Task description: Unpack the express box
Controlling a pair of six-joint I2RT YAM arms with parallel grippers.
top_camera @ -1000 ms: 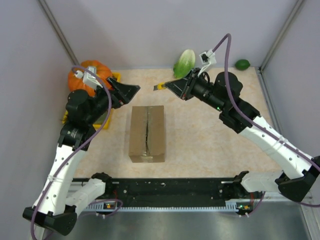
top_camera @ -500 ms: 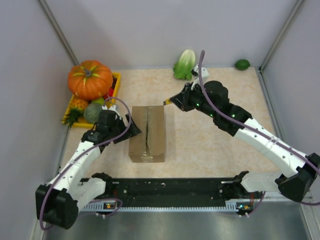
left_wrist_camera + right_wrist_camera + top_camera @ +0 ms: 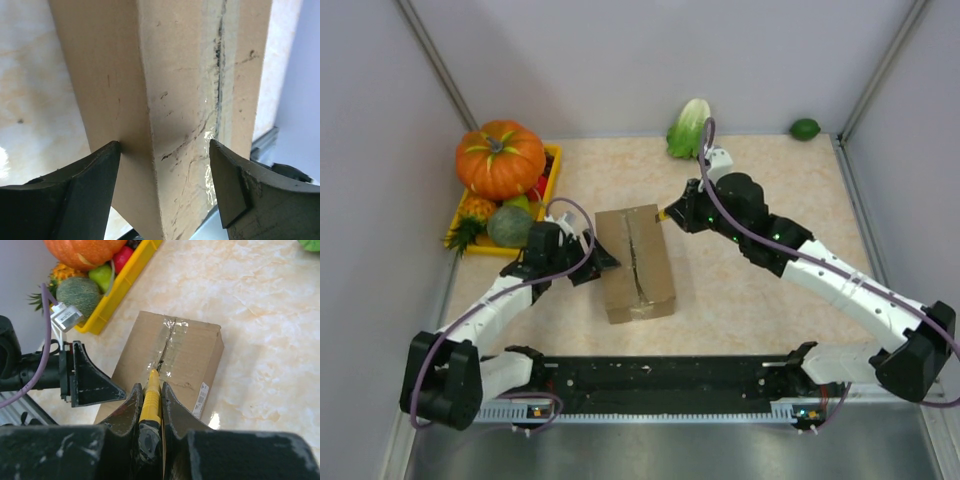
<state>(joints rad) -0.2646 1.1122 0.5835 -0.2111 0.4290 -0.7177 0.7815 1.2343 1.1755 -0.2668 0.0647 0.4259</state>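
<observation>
The express box (image 3: 637, 262) lies slightly askew on the table, a brown carton with a taped, split centre seam (image 3: 167, 347) and a white label (image 3: 202, 399) on its side. My left gripper (image 3: 598, 262) is low at the box's left side. Its jaws stand open astride the upper left edge of the express box (image 3: 175, 100), and one fingertip (image 3: 114, 150) touches the side face. My right gripper (image 3: 150, 387) is shut on a yellow cutter (image 3: 151, 395). The cutter's tip is in the air above the box's far right edge, below my right gripper (image 3: 672, 213).
A yellow tray (image 3: 555, 160) at the back left holds a pumpkin (image 3: 500, 158), a green melon (image 3: 508, 226) and other fruit. A cabbage (image 3: 689, 127) and a lime (image 3: 805, 128) lie by the back wall. Grey walls close in both sides.
The left arm came down from the tray to the box's left side and its jaws narrowed a little. The box turned, its near end swinging right. The right gripper dropped to the box's far end.
</observation>
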